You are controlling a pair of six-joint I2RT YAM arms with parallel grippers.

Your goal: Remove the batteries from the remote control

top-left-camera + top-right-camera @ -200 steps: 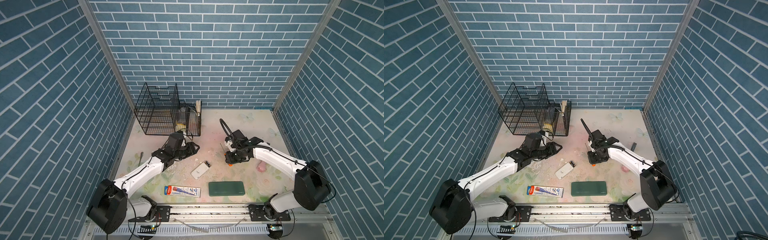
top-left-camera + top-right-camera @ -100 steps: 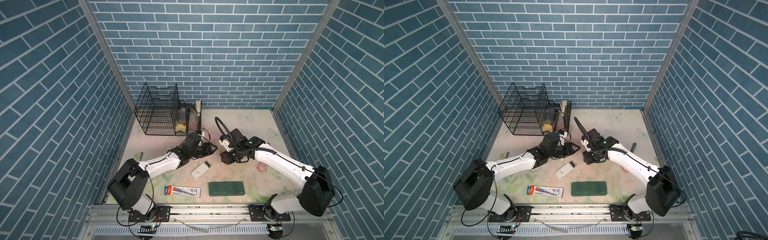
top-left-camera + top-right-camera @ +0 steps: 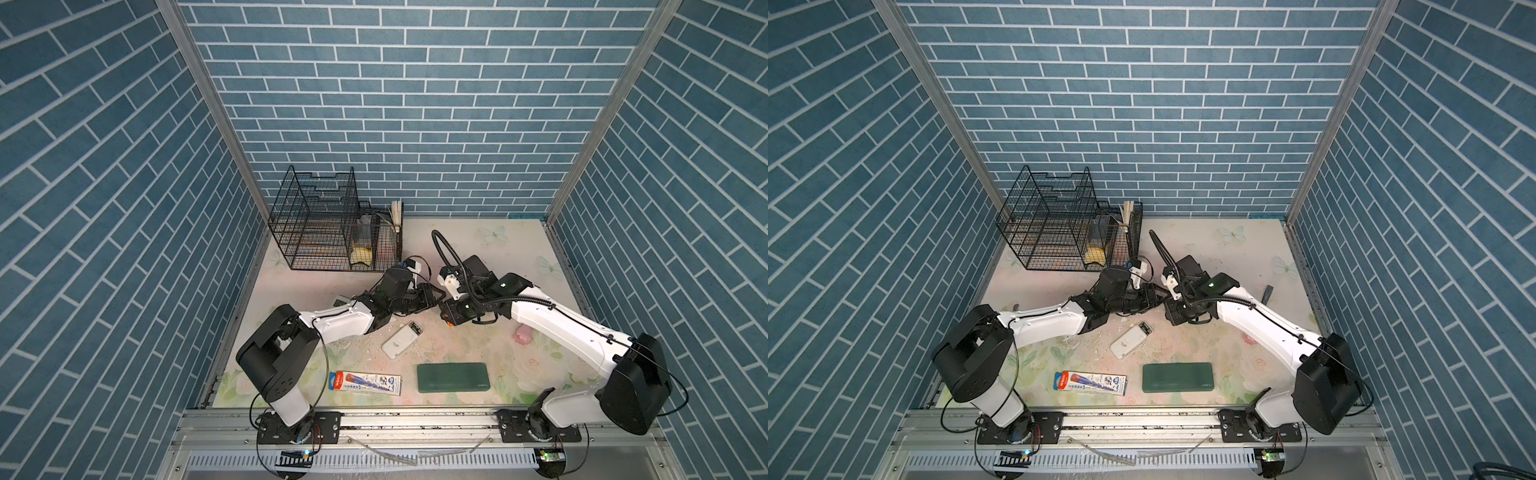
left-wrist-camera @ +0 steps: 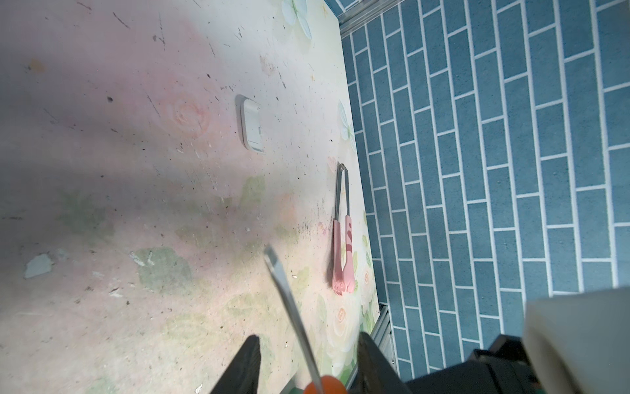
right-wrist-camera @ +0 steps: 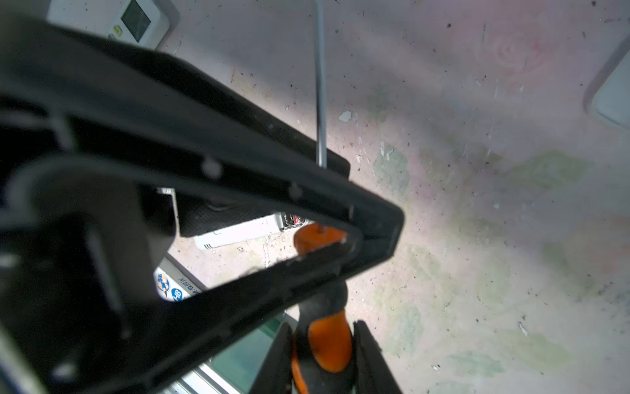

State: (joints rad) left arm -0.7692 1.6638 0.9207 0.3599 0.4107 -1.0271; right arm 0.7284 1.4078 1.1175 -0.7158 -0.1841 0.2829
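The white remote control (image 3: 402, 340) lies on the table in both top views. Its open compartment (image 3: 415, 328) shows dark with a gold-yellow fleck; the batteries are too small to make out singly. My right gripper (image 5: 322, 327) is shut on the orange-and-black handle of a screwdriver (image 5: 329, 341), just beyond the remote (image 3: 1130, 340). My left gripper (image 4: 308, 337) has reached across to it. Its jaws stand apart on either side of the screwdriver's shaft (image 4: 289, 300), and a gap shows beside the handle's top. The two grippers meet at the table's middle (image 3: 436, 301).
A black wire rack (image 3: 316, 224) stands at the back left. A pencil box (image 3: 365, 382) and a green case (image 3: 454, 377) lie near the front edge. Pink tongs (image 4: 342, 238) lie along the right wall, with a white cover piece (image 4: 250, 124) nearby, and a small white screen device (image 5: 136, 20) on the left.
My left arm has swung right to the right gripper, and its jaws have narrowed round the screwdriver. The right gripper has shifted slightly left with the screwdriver.
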